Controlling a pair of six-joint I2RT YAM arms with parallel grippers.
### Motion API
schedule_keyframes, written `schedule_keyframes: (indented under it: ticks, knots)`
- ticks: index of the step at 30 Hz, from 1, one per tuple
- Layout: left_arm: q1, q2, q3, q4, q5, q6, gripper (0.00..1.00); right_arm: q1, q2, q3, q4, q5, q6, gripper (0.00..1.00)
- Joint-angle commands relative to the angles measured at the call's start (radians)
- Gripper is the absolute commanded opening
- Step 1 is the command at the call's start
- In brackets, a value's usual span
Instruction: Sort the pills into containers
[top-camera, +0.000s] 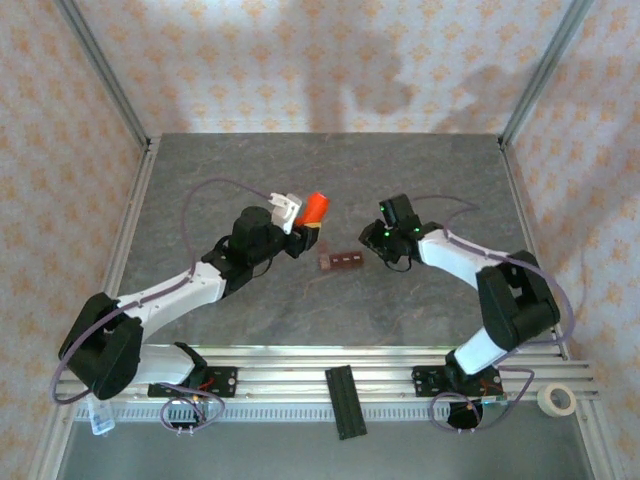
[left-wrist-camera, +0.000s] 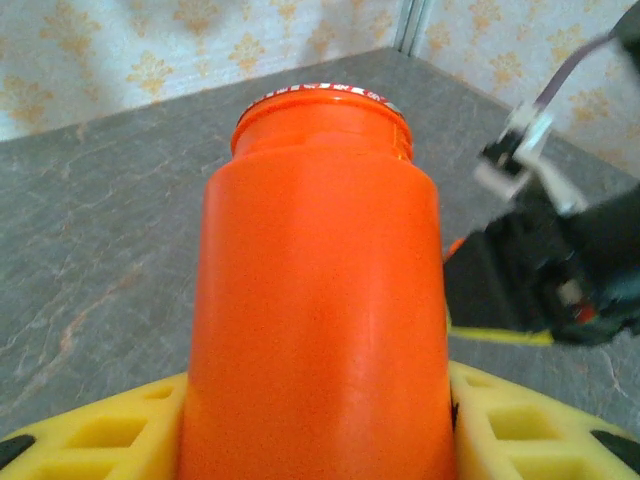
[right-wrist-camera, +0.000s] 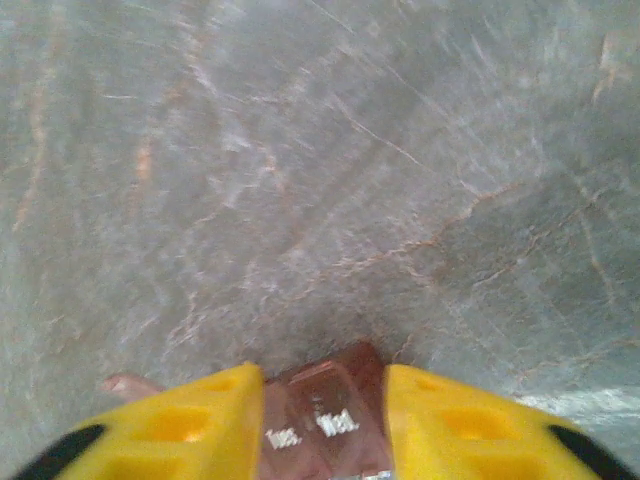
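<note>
Now, nearest your arm bases, a black ribbed bar (top-camera: 345, 402) is lying across the rails at the table's near edge, and a roll of tape (top-camera: 557, 399) is sitting well off to the right on the same rails. Moving out onto the grey table (top-camera: 420, 180), you are finding the containers (top-camera: 342, 262), a small reddish-brown strip with a row of little compartments. It is lying flat about the middle of the surface, between your two grippers. Your right gripper (right-wrist-camera: 322, 385) is sitting low at the strip's right end. From its wrist camera the yellow fingers (right-wrist-camera: 200, 425) are standing narrowly apart on either side of that end, but above it, not touching its edges. A small pinkish thing (right-wrist-camera: 128, 384) is showing on the table just beside the finger at that view's left, too blurred to name. A little farther out, left of the strip, your left gripper (left-wrist-camera: 320, 450) is clamping an orange bottle (left-wrist-camera: 320, 270) about its body. The bottle's width is spreading the fingers, and its rimmed top is pointing away from the wrist. Beyond that, the stone-patterned surface is running back to the patterned wall (top-camera: 300, 60).
</note>
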Motion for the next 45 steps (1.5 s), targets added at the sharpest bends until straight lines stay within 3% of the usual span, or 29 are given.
schedule_keyframes:
  ticks: [1,4,9,13,23,45]
  knots:
    - [-0.013,-0.072,-0.028,-0.051,-0.022,0.003,0.0,0.003,-0.1,0.075,-0.08,0.085,0.007,0.54]
    - [-0.025,-0.102,-0.041,-0.106,-0.038,-0.003,0.0,0.003,-0.149,0.136,-0.135,0.117,0.005,0.7]
    - [-0.038,-0.117,-0.069,-0.163,-0.061,-0.025,0.0,0.003,-0.188,0.248,-0.237,0.197,-0.008,0.77]
    - [-0.06,-0.109,-0.074,-0.217,-0.072,-0.044,0.0,0.003,-0.174,0.327,-0.265,0.221,-0.019,0.78]
    - [-0.119,-0.07,-0.129,-0.221,-0.094,-0.143,0.0,0.003,-0.091,0.481,-0.278,0.15,0.008,0.8]
    - [-0.148,0.012,-0.145,-0.194,-0.078,-0.182,0.0,0.047,-0.077,0.577,-0.235,0.075,0.101,0.8]
